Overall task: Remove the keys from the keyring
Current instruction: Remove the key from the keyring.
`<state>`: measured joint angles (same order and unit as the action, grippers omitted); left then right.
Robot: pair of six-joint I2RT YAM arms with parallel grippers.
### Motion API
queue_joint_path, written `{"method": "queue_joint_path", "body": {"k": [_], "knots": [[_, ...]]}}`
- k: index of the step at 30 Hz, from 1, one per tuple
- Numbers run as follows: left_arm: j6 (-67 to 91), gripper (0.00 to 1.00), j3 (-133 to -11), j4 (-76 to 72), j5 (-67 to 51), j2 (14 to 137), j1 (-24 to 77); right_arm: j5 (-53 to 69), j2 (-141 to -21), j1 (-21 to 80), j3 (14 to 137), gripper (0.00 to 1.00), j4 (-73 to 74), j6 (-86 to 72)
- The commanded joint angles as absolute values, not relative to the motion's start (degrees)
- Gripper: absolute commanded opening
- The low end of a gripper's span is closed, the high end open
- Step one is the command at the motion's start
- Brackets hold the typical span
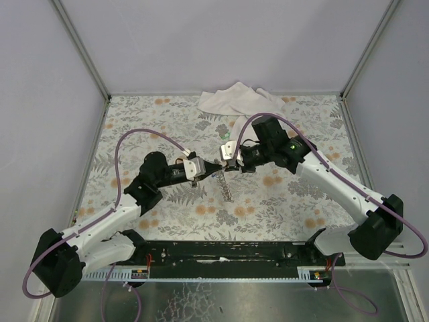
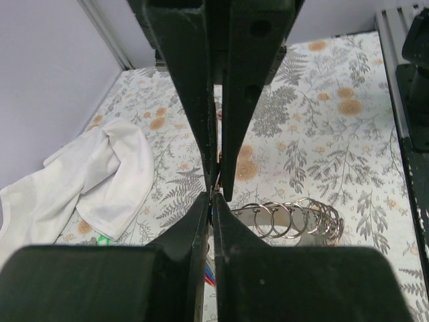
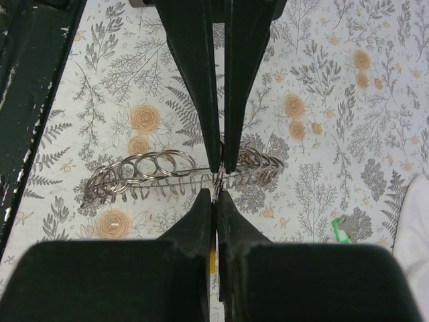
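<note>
the long silvery chain of metal rings [image 3: 151,176] sits at the middle of the floral-patterned desk [image 1: 281,201], well below the closed tips of the right tool [image 3: 216,182]. the left tool [image 2: 216,193] meets it tip to tip, clamped tight; we cannot tell on what. a small green-headed key [image 3: 342,228] lies apart from the chain, near the crumpled white cloth [image 1: 231,100].
</note>
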<state>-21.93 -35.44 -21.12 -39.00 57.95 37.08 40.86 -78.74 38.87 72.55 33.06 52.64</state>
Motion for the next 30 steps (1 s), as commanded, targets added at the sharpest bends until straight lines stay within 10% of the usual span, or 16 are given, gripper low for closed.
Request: {"method": "queue_joint_path", "body": {"k": [1, 30], "knots": [[-13.54, 0.00, -31.98, -36.73, -37.88, 55.53, 36.82, 40.68, -76.99, 38.14, 71.43, 0.00, 28.55, 51.92], [-0.02, 0.06, -19.33, -60.38, -26.26, 55.86, 36.82, 43.74, -76.83, 38.60, 73.33, 0.00, 32.34, 53.71]]}}
